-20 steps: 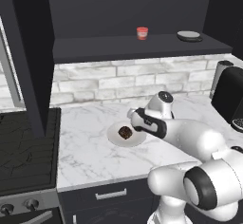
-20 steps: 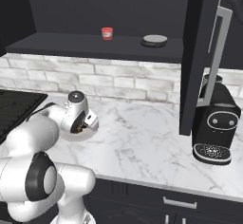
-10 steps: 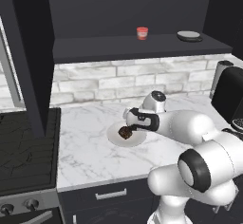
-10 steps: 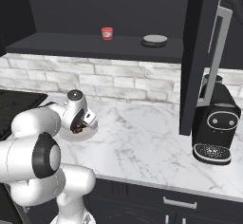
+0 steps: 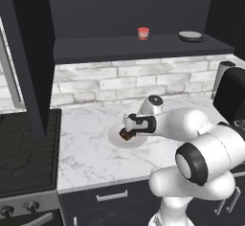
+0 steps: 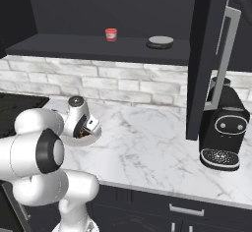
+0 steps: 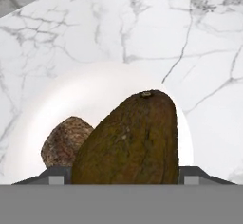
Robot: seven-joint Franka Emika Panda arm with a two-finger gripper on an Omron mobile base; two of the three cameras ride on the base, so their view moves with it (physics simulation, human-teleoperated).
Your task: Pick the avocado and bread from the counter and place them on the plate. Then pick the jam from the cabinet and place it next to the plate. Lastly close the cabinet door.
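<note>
My gripper (image 7: 122, 178) is shut on the avocado (image 7: 130, 142), an olive-brown egg shape held low over the white plate (image 7: 95, 90). The knobbly brown bread (image 7: 64, 140) lies on the plate just beside the avocado. From the left base view the gripper (image 5: 127, 133) hovers over the plate (image 5: 136, 142) on the marble counter (image 5: 86, 148). In the right base view the arm covers most of the plate (image 6: 94, 136). The red jam (image 5: 143, 33) stands on the open cabinet shelf, and it also shows from the right (image 6: 111, 34).
A grey flat disc (image 6: 160, 42) rests on the shelf to the right of the jam. The open cabinet door (image 6: 204, 54) juts out above a black coffee machine (image 6: 224, 128). A stove (image 5: 24, 153) borders the counter on the left.
The gripper has swung left and down over the plate and shut on the avocado, close to the bread.
</note>
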